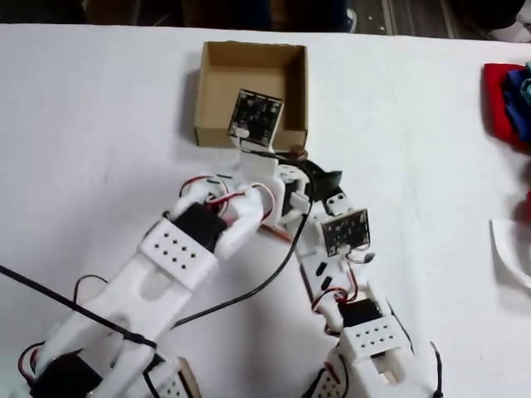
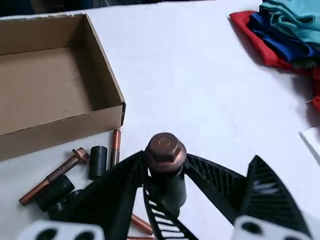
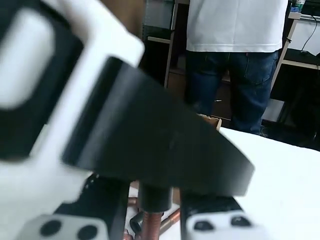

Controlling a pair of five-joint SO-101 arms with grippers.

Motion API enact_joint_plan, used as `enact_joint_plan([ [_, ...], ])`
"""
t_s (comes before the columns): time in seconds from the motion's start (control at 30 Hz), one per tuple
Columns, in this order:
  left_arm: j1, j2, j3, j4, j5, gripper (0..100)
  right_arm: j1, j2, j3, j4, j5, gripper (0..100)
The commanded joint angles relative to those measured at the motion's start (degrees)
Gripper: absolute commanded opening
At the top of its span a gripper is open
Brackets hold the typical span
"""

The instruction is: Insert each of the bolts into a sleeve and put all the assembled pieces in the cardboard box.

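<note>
A black sleeve (image 2: 173,192) has a copper bolt pushed through it. The bolt head (image 2: 165,149) points toward the left wrist camera, and the head (image 1: 297,152) also shows just in front of the cardboard box (image 1: 211,133). My right gripper (image 3: 152,200) is shut on this sleeve (image 3: 155,196), with the bolt's thread (image 3: 151,224) sticking out below it. My left gripper (image 2: 200,167) is open around the same piece, and one finger (image 2: 115,195) rests against it. The box (image 2: 60,122) looks empty.
About four loose bolts (image 2: 52,175) (image 2: 115,147) and loose sleeves (image 2: 97,161) (image 2: 55,192) lie on the white table in front of the box. Folded red and blue cloth (image 1: 508,91) sits at the far right. A white object (image 1: 510,249) lies at the right edge.
</note>
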Motion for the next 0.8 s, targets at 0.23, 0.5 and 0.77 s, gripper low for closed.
enact_joint_plan([
  [0.23, -2.99, -0.44, -7.6, 0.97, 0.0, 29, 0.22, -1.45, -0.62, -0.13, 0.26, 2.1],
  [0.5, -5.45, -0.44, -12.97, 8.0, 0.0, 29, 0.31, -1.45, -0.44, -0.13, 0.0, 2.1],
  [0.77, -21.98, -0.44, -22.46, 24.44, -8.44, 29, 0.31, -1.45, -1.32, -0.13, -0.09, 2.1],
])
